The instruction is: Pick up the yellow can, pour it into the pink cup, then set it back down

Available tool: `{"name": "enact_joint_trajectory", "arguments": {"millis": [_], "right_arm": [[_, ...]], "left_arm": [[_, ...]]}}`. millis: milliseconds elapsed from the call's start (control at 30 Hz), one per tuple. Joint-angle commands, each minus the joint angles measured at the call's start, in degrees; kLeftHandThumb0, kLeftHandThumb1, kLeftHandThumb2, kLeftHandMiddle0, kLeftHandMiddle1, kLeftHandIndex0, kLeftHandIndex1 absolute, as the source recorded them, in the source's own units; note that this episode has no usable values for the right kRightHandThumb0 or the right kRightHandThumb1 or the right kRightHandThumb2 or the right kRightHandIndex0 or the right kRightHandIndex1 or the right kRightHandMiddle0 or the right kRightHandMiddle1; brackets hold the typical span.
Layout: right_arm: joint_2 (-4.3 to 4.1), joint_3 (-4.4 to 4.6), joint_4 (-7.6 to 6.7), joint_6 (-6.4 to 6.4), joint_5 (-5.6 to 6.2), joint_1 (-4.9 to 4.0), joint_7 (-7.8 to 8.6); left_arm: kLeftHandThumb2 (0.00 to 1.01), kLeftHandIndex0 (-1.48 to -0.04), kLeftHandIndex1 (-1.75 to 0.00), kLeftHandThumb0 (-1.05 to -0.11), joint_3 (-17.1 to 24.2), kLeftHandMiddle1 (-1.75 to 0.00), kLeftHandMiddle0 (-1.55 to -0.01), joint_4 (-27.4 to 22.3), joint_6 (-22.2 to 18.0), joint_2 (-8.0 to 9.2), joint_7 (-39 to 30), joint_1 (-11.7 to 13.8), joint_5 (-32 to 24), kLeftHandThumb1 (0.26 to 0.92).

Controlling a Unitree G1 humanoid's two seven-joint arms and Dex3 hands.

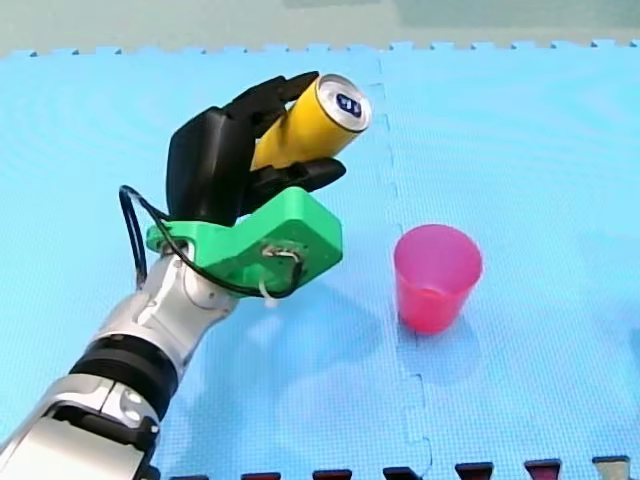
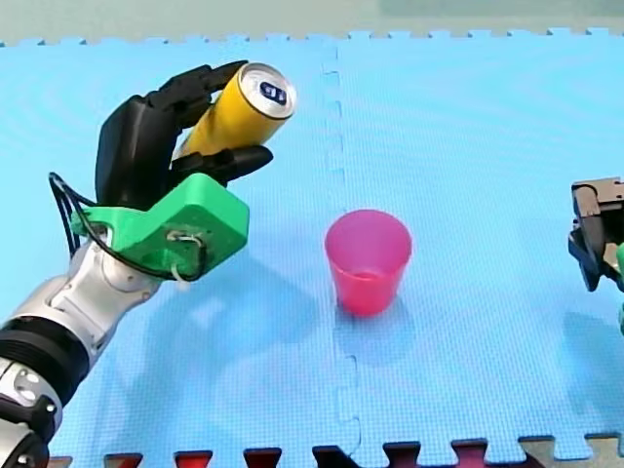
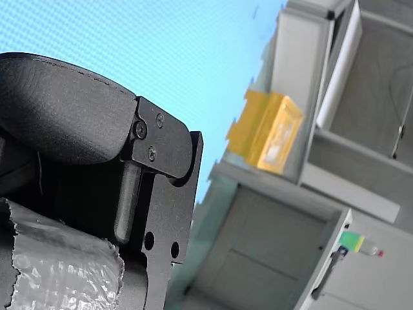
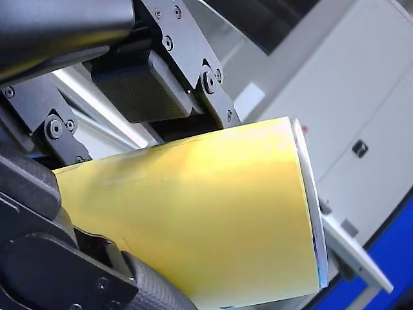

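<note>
Tilted yellow can (image 2: pixel 234 112) held in the left hand (image 2: pixel 146 146), pink cup (image 2: pixel 368 261) beside it.
Over the blue mat's (image 2: pixel 468 117) left half, the hand's fingers pinch the can, its top leaning toward the upright cup at mid-mat; the right hand (image 2: pixel 597 234) is at the right edge, whether open or closed impossible to tell.

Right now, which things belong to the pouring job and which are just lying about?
In the job: yellow can, tilted in the left hand; pink cup, upright.
Lying about: blue foam mat; right hand, over the mat's right side; yellow box on a shelf.
</note>
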Motion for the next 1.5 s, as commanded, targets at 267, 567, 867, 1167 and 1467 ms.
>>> {"name": "enact_joint_trajectory", "arguments": {"millis": [267,567,867,1167,1467], "right_arm": [[-0.18,0.19,-0.11,0.36,0.03,-0.2,-0.36],[-0.25,0.25,-0.13,0.82,0.07,-0.42,-0.13],[0.09,-0.13,-0.12,1.03,0.88,-0.46,1.4],[0.33,-0.37,-0.03,1.19,1.37,-0.38,1.97],[0.49,-0.95,-0.03,1.24,2.12,-0.34,3.09]], "left_arm": [[0.0,-1.15,0.0,-0.358,-2.38,0.0,-1.3,0.48,-0.14,-0.73,0.75,-0.46,1.62,0.812],[0.0,-1.16,0.0,-0.34,-3.55,0.0,-1.31,1.27,-1.66,-0.98,0.74,-0.72,2.34,0.808],[0.0,-1.18,-0.01,-0.333,-3.76,0.0,-1.31,0.75,-1.7,-1.83,-0.03,-0.64,2.03,0.804],[0.0,-1.19,-0.01,-0.334,-3.6,0.0,-1.31,0.42,-1.1,-2.39,-1.6,-0.54,1.45,0.803],[0.0,-1.19,0.0,-0.34,-3.92,0.0,-1.3,-0.29,-0.2,-2.32,-3.17,-0.06,1.45,0.8]]}}
